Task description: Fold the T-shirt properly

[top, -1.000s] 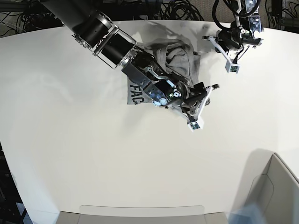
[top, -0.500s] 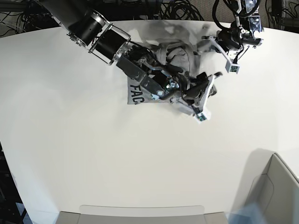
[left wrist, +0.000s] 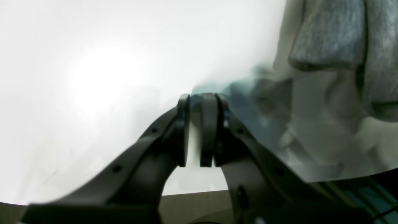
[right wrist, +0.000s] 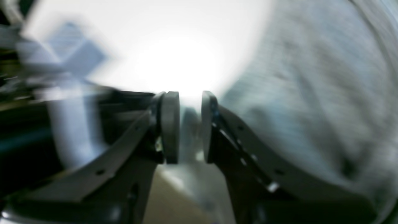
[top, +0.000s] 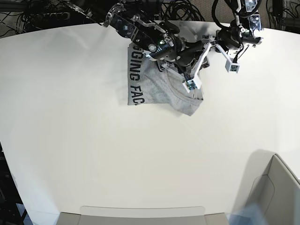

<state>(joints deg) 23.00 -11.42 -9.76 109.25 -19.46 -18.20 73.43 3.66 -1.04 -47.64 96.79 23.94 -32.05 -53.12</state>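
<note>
The T-shirt lies bunched toward the far side of the white worktop, a heather-grey heap with a strip of black block lettering running down its left edge in the base view. Its near corner droops to a rounded fold, pointing down toward the open middle of the worktop.

The right arm reaches in from the far left and hangs right over the far part of the cloth. From its wrist camera, the right end effector has its two pads apart with a clear gap between them, and there is pale blurred stuff in that gap, so I cannot tell whether it is fabric or just the bright worktop behind. Grey knit fills the right of that view, just beside the right-hand finger.

The left arm sits at the far right, near the shirt's far right corner. The left end effector shows its pads nearly together, only a thin slit of white between them, nothing gripped that I can see. Grey cloth hangs at the upper right of that view, apart from the fingertips.

A pale bin stands at the near right corner, well apart from the shirt.
</note>
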